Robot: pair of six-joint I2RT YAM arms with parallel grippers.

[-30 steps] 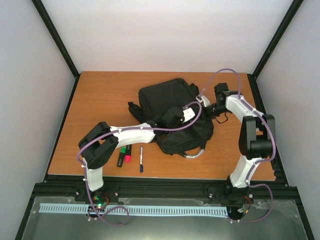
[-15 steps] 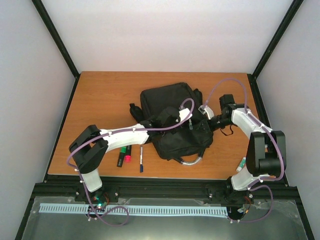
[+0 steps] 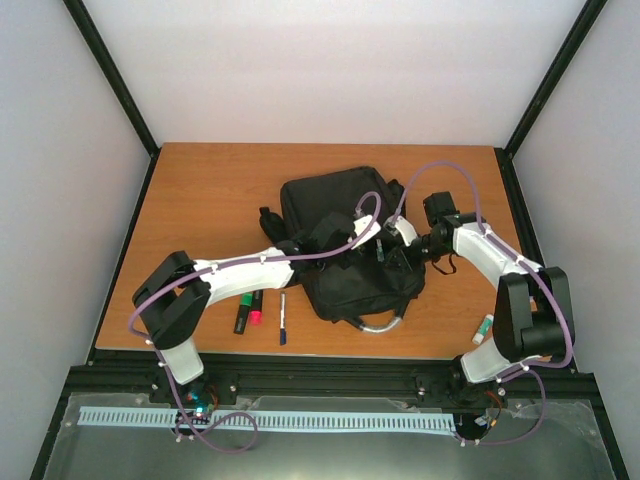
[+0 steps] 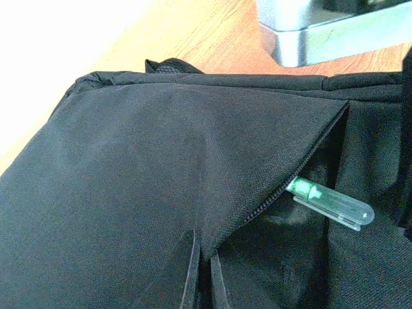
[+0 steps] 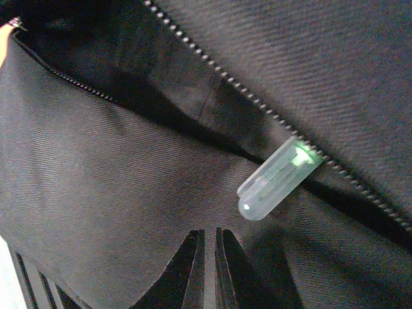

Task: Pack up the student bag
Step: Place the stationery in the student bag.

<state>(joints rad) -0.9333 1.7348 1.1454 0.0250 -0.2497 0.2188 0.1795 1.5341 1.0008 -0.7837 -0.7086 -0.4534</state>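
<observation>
Pinching a pocket flap of the student bag (image 3: 335,200), the left gripper (image 4: 201,248) is clamped; the right gripper (image 5: 206,235), pressed together, points at black fabric beside a clear-capped pen (image 5: 277,179).

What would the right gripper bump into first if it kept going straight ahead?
The bag. The right gripper has its tips right at the black cloth, so it would likely press into that. The clear pen cap lies a little off to one side, probably missed.

Large black soft fabric student bag (image 3: 330,195), flat at the middle of the table (image 3: 200,190), zip pocket open.
</observation>
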